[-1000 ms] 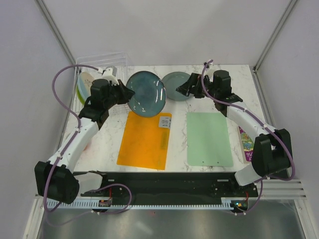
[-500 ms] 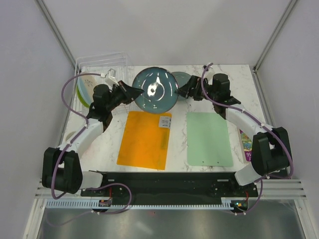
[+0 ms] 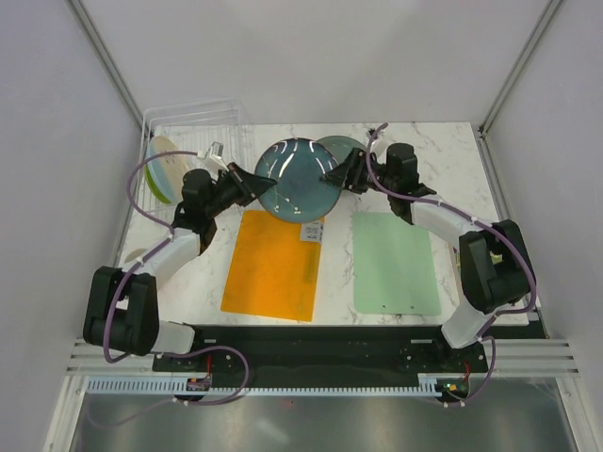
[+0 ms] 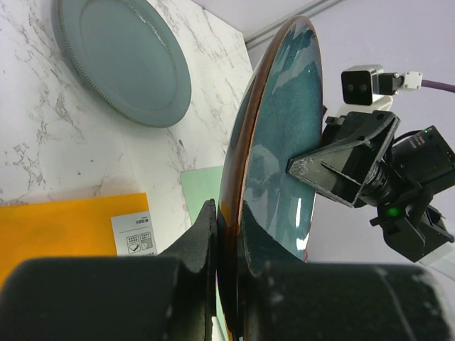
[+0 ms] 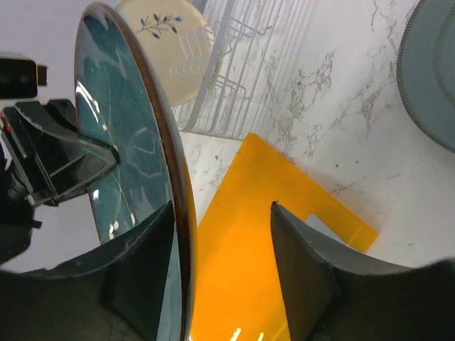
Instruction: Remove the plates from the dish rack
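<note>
Dark blue plate (image 3: 300,179): held roughly flat in the air over the far end of the orange mat (image 3: 273,268), out of the rack and caught between the two grippers.
Left gripper (image 3: 252,179): clamping hard on the plate's left rim, one black finger pressing each face.
Right gripper (image 3: 335,177): reaching in from the other side with its jaws apart and straddling the plate's right rim. The outer finger is hanging well clear of the glaze, and whether the inner one is touching cannot be told.
Dish rack (image 3: 193,118): sitting at the far left corner of the marble table (image 3: 443,160), carrying a cream plate (image 5: 167,28) with a leaf sprig, upright among its wires.
Grey-green plate (image 4: 124,60): lying flat on the table just behind the held plate.
Green mat (image 3: 396,262): lying flat to the right of the orange one, a strip of marble showing between them.
</note>
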Controlling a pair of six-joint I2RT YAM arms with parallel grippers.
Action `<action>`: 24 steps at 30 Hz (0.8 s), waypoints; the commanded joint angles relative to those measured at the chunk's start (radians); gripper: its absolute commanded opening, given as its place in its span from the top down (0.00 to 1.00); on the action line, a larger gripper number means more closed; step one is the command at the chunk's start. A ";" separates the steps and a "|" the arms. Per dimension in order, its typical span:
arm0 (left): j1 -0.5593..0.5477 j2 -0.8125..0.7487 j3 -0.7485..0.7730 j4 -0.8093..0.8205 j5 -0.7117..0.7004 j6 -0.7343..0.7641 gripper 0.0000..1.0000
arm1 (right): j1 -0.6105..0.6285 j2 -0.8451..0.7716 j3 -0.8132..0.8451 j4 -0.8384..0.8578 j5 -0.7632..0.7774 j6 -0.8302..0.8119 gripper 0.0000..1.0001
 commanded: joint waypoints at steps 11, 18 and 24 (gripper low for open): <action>0.042 0.011 0.053 0.111 0.089 -0.037 0.21 | -0.014 -0.019 0.121 -0.082 0.061 -0.102 1.00; 0.127 -0.110 0.168 -0.322 -0.081 0.396 0.00 | -0.152 0.046 0.228 -0.112 0.068 -0.102 1.00; 0.127 -0.245 0.214 -0.494 -0.378 0.666 0.00 | -0.227 0.231 0.433 -0.137 0.038 -0.078 1.00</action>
